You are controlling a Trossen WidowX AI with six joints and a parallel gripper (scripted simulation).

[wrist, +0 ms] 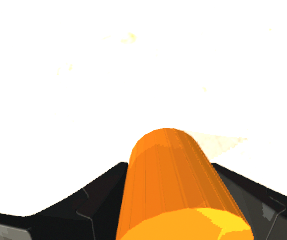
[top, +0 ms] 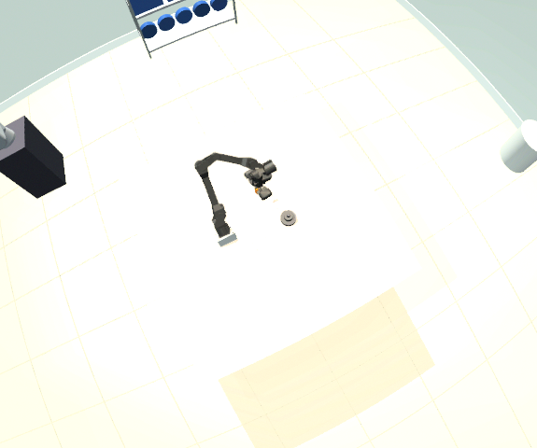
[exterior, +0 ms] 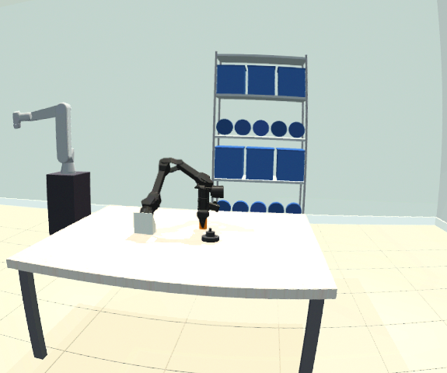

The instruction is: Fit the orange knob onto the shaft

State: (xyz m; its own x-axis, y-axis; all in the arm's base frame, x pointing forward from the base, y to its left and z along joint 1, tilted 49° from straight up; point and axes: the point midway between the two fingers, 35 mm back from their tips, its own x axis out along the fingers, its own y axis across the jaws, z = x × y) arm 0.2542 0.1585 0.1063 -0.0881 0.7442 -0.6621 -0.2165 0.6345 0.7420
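Observation:
The orange knob (top: pixel 257 190) (exterior: pixel 204 225) (wrist: pixel 165 175) stands roughly upright between the fingers, low over the table. Whether its lower end touches the table I cannot tell. My gripper (top: pixel 259 189) (exterior: pixel 202 224) (wrist: pixel 167 170) points down and is shut on the knob, with a black finger on each side of it in the wrist view. No hole shows in the knob's visible end face. The round dark pedestal (top: pixel 288 223) (exterior: pixel 210 238) stands apart from the knob, nearer the front in the exterior view. Its thin shaft (exterior: pixel 210 230) points up; its flat side cannot be made out. The wrist view does not show the pedestal.
The white table (exterior: pixel 255 265) carries my arm's pale grey base block (top: pixel 227 239) (exterior: pixel 144 223), left of the pedestal. Beyond the table are a shelf rack with blue bins (exterior: pixel 260 160), another grey arm (exterior: pixel 63 132) on a dark box (top: pixel 32 159) (exterior: pixel 68 200), and a white cylinder (top: pixel 524 147).

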